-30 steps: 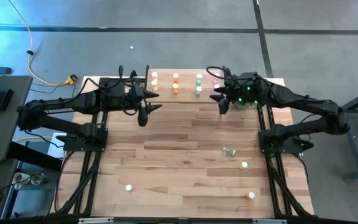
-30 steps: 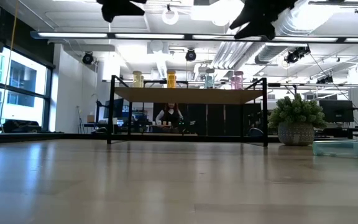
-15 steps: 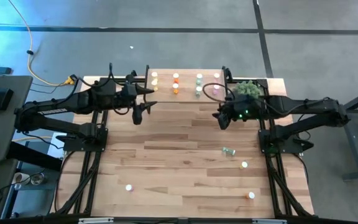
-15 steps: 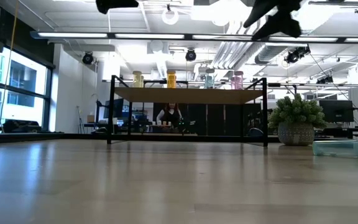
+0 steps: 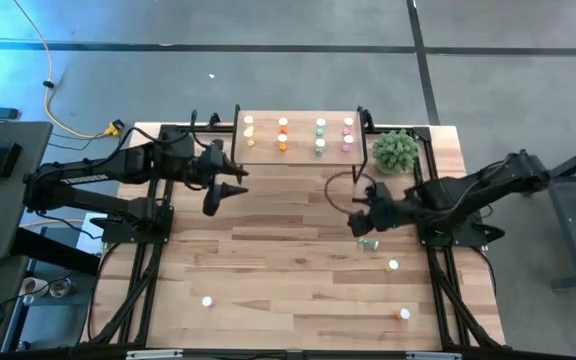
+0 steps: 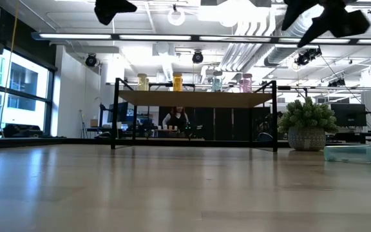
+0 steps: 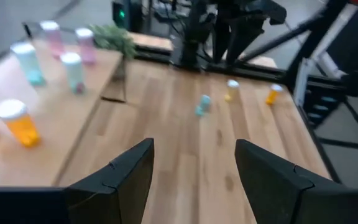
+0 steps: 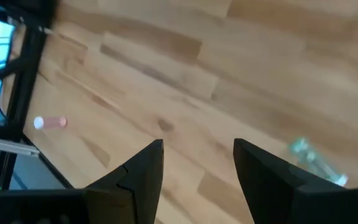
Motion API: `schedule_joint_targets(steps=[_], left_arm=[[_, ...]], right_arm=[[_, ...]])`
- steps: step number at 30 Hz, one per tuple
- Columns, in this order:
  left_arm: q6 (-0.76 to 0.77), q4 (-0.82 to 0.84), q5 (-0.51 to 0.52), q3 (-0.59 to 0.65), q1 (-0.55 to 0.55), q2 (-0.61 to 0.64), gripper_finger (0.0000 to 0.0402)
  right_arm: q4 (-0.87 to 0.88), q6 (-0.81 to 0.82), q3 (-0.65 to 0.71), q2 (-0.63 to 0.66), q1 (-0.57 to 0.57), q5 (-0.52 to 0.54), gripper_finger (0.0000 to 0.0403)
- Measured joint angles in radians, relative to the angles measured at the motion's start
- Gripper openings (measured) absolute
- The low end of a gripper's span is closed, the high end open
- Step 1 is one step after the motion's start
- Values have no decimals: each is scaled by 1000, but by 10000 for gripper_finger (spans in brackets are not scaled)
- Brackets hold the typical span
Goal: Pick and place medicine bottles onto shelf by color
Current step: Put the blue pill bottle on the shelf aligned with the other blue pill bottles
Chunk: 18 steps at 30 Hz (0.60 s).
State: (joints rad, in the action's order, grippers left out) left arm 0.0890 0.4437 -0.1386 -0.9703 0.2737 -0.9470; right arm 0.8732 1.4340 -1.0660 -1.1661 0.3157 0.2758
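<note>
We are reaching inward from both sides with our two dark arms. Our left hand [image 5: 211, 203] is hanging above the surface [image 5: 268, 260] with its fingers [image 7: 123, 180] spread apart and nothing between them. Our right hand [image 5: 358, 222] is pointing down, its fingers [image 8: 138, 177] parted too and empty.

The open right claw [image 8: 197, 177] hangs above a lying green bottle [image 8: 317, 163].

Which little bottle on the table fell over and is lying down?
The green bottle, right by the right pincer. It lies on its side, while the other loose bottles on the table stand with white caps up.
</note>
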Motion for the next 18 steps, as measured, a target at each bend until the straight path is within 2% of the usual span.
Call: schedule_joint_targets(steps=[8, 13, 18], left_arm=[[24, 139, -7, 0, -76, 0, 214], [57, 185, -8, 0, -146, 0, 214], [58, 213, -7, 0, -212, 0, 213]], right_arm=[[3, 162, 1, -93, 103, -3, 183], [23, 158, 1, -151, 137, -4, 183], [83, 156, 1, -177, 125, -3, 183]])
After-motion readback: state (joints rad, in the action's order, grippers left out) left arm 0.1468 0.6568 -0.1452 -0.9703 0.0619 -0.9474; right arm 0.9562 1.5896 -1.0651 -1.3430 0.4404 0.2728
